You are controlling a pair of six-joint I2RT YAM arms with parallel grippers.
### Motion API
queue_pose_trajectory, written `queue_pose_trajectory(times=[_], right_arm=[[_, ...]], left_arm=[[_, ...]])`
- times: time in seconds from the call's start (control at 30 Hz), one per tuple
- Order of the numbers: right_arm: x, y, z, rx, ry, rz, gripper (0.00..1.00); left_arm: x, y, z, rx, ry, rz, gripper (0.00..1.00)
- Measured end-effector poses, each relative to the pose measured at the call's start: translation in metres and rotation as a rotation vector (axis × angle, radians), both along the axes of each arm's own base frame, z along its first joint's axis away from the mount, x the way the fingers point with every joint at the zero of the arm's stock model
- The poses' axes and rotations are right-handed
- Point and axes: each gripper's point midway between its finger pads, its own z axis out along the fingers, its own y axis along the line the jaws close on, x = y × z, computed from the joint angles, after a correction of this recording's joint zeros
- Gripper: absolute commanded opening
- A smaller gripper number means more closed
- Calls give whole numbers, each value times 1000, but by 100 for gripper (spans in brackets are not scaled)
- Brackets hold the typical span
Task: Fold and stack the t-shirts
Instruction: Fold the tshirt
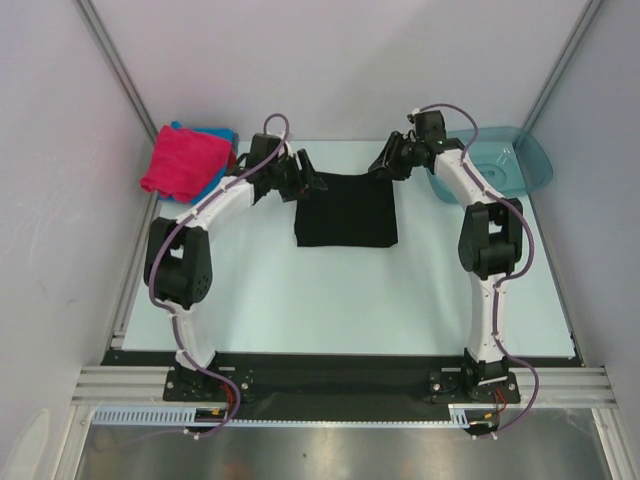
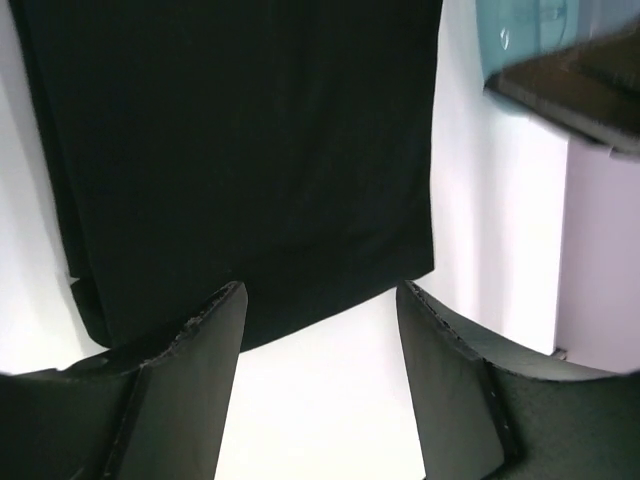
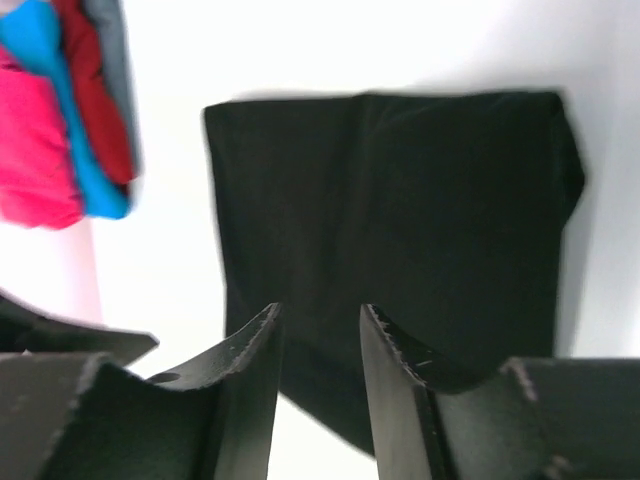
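Black t-shirt point(image 1: 346, 210) flat, edges just beyond both parted jaws

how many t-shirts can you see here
5: the black shirt lies flat at centre; the pink shirt, blue shirt, red shirt and grey shirt are piled at the far left corner. More may hide underneath.

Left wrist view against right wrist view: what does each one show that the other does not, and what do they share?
Only the left wrist view shows the teal basin. Only the right wrist view shows the pile of pink, blue, red and grey shirts. Both show the folded black t-shirt lying flat on the white table.
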Motion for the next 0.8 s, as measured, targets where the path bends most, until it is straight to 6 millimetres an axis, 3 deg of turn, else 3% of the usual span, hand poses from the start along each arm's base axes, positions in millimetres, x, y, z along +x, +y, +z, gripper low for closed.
queue_pose_trajectory(times=[0.13,0.23,0.5,0.67,0.8], right_arm=[[-7,11,3,70,78,6,44],[-13,19,-19,78,162,17,44],[-51,19,-103,31,448,39,43],[-56,12,-104,4,466,50,43],[-54,3,-96,-11,455,56,44]], left_arm=[[14,2,15,-7,26,25,67],[18,2,9,3,71,24,68],[11,-5,-59,-46,312,-41,69],[5,-4,-103,-65,462,-61,64],[-4,0,-106,-60,506,-66,64]])
